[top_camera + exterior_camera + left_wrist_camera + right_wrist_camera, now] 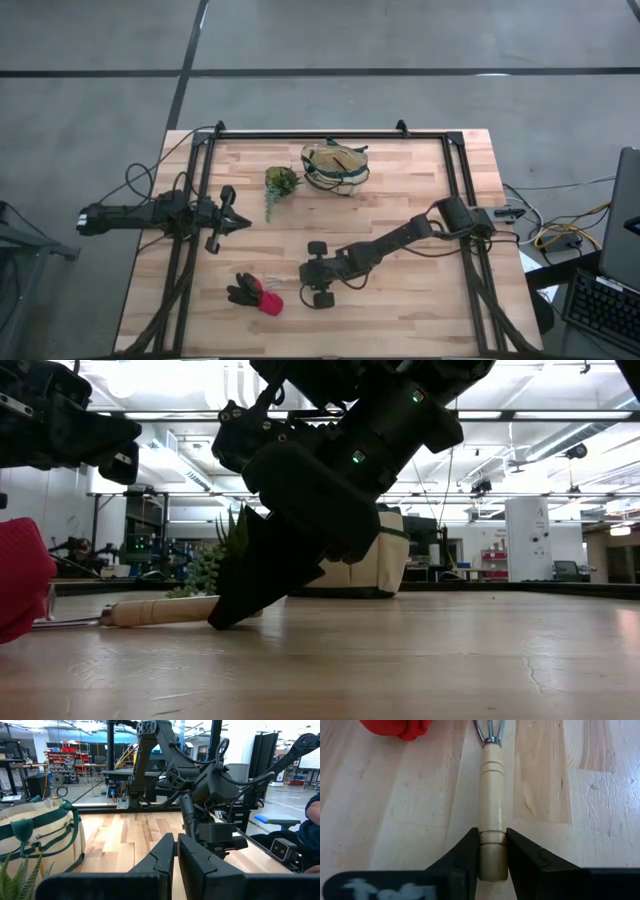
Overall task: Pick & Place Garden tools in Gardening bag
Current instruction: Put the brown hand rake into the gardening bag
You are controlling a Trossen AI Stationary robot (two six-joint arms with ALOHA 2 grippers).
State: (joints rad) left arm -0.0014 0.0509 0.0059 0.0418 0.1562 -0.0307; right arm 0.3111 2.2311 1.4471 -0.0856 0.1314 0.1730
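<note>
Your right gripper [492,851] is down on the bench [420,310] near its front edge, fingers pressed against both sides of the wooden-handled hand tool [491,795], which lies flat. Just beyond lie the black-and-red gloves [255,293]. Your left gripper [175,851] hovers with fingers together near the left edge. The gardening bag [335,166] stands by the back edge.
</note>
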